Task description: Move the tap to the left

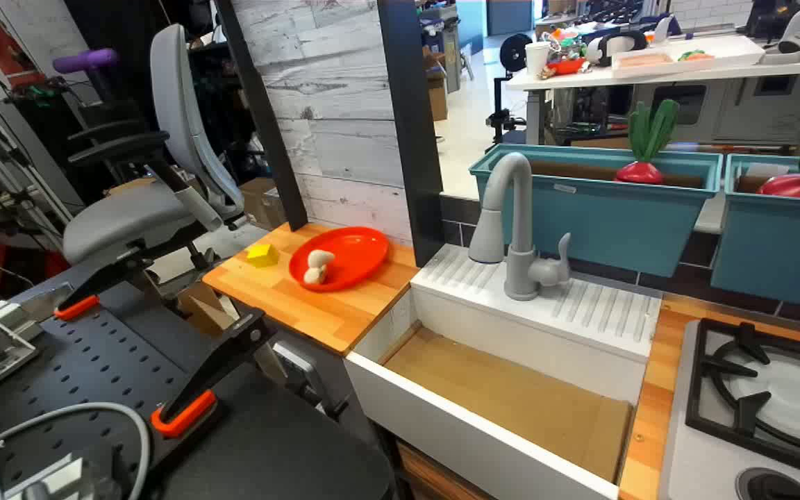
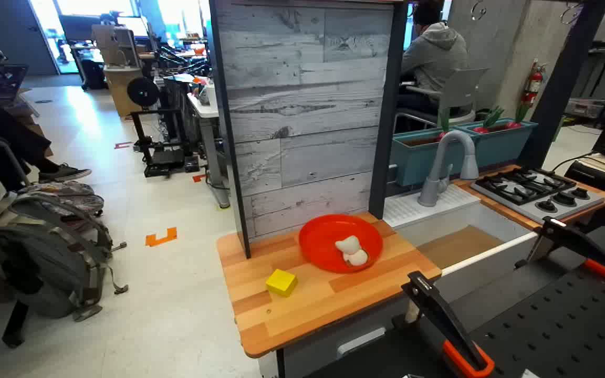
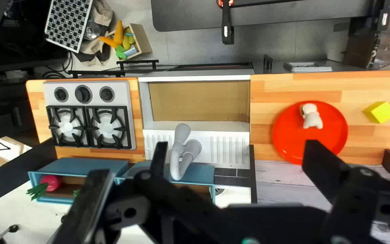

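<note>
The tap is a tall matte grey gooseneck on the white ridged ledge behind the sink. It stands upright in both exterior views (image 1: 522, 208) (image 2: 437, 163). Its short grey handle (image 1: 562, 260) sticks out low on its side. In the wrist view the tap (image 3: 175, 162) is left of centre, close beside the left finger in the picture, with its spout head pointing up the picture towards the basin. My gripper (image 3: 236, 145) is open and empty, seen from above. Its fingers are wide apart, with the tap's neck between them in the picture; I see no contact. The gripper is out of both exterior views.
The white sink (image 1: 476, 437) has a cardboard floor. A red plate (image 3: 289, 135) with a whitish toy and a yellow block (image 3: 380, 112) are on the wooden counter. Teal planters (image 1: 601, 222) stand behind the tap. A stove (image 3: 120, 91) and a wooden panel (image 2: 302, 105) flank the sink.
</note>
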`<state>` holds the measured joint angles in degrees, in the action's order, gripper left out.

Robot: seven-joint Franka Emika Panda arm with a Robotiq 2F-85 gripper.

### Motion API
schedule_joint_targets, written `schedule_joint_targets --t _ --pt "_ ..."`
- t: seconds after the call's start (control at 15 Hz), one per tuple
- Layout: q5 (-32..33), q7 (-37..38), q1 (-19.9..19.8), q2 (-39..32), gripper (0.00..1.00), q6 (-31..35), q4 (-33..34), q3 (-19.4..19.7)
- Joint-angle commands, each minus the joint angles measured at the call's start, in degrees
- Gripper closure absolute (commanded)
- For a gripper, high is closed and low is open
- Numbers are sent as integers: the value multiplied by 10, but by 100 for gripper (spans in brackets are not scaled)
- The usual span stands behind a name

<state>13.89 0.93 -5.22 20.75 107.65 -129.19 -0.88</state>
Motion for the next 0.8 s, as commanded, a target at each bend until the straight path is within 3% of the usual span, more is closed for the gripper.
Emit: schedule_joint_targets --t 0.0,0.27,0.73 --pt "2 2 9 0 0 -2 2 7" --pt "-4 -1 7 -11 0 -6 9 11" --pt "-71 -5 -11 -132 0 118 38 74"
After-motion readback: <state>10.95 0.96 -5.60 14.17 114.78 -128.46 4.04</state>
